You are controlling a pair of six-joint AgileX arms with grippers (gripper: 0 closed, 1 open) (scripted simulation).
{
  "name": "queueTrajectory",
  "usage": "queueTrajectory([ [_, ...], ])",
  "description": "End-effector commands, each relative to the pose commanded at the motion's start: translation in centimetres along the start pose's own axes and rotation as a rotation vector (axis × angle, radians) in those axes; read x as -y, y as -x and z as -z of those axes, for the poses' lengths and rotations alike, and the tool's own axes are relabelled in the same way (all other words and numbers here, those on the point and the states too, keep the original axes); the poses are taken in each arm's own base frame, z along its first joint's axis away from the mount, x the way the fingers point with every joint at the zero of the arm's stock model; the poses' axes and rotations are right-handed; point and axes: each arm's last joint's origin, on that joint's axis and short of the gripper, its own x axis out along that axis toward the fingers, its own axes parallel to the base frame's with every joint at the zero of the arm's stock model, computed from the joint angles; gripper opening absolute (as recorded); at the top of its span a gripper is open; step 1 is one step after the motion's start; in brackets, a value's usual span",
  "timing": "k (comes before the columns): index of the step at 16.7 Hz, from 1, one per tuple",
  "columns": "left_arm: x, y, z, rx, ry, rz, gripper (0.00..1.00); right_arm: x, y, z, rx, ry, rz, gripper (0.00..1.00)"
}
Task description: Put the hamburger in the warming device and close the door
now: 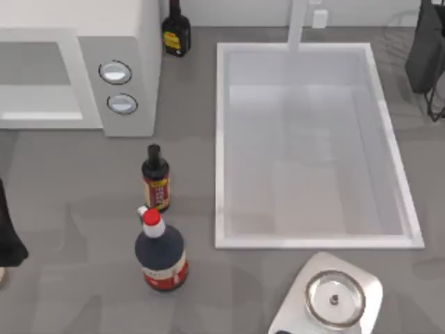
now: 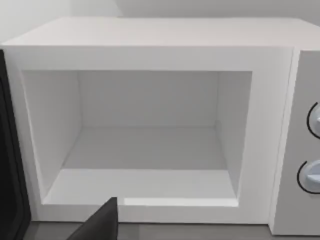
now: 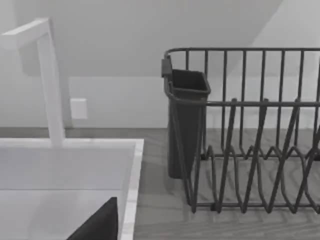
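The warming device (image 2: pixel 150 150) gapes empty straight ahead of our left hand (image 2: pixel 102 225), whose grip we cannot tell; the right arm (image 1: pixel 425 49) idles far off.

Microwave (image 1: pixel 76 76) far left, sink (image 1: pixel 222 139) right, bottles (image 1: pixel 156 177) between
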Motion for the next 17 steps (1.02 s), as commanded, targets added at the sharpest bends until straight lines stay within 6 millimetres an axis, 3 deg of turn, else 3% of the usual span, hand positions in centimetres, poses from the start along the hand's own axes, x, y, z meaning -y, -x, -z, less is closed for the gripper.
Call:
queueTrajectory([
  [4, 0.0, 0.0, -0.5, -0.031, -0.033, 0.000, 1.00, 0.0, 0.0, 0.0, 0.000, 0.000, 0.000, 1.00],
  [8, -0.3, -0.7, -2.5, -0.220, -0.213, 0.002, 1.00, 0.0, 0.0, 0.0, 0.000, 0.000, 0.000, 1.00],
  [12, -1.0, -3.3, -3.9, -0.589, -0.470, 0.084, 1.00, 0.0, 0.0, 0.0, 0.000, 0.000, 0.000, 1.00],
  [17, -2.5, -8.4, -3.0, -1.095, -0.722, 0.389, 1.00, 0.0, 0.0, 0.0, 0.000, 0.000, 0.000, 1.00],
])
